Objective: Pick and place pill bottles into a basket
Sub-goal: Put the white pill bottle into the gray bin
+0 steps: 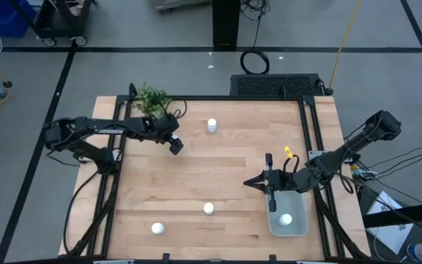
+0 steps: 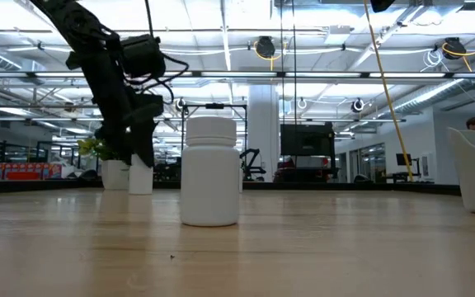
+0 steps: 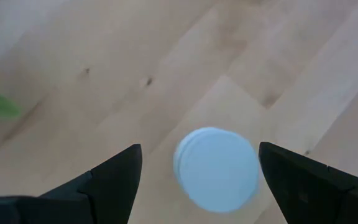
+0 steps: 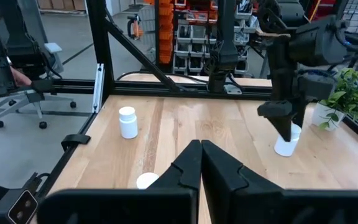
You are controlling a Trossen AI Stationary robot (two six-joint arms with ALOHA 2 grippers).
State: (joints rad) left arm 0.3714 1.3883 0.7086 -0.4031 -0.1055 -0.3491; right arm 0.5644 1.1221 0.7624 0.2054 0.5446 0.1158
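Observation:
My left gripper point(image 1: 176, 145) hangs open over the far left part of the table, pointing steeply down. One white pill bottle point(image 3: 215, 168) stands upright on the wood between its fingers, with a gap on either side; the right wrist view shows this bottle point(image 4: 286, 146) under the fingers. Other bottles stand at the far middle point(image 1: 212, 125), the near middle point(image 1: 208, 208) and the near left point(image 1: 158, 228). One more point(image 1: 286, 218) stands in the pale basket point(image 1: 302, 227) at the near right. My right gripper point(image 1: 247, 182) is shut and empty, held level above the table beside the basket's far left corner.
A small green potted plant point(image 1: 152, 101) stands at the far left corner, close behind the left arm. Black frame rails point(image 1: 310, 132) run along the table's edges. Bare wood lies between the bottles in the table's middle.

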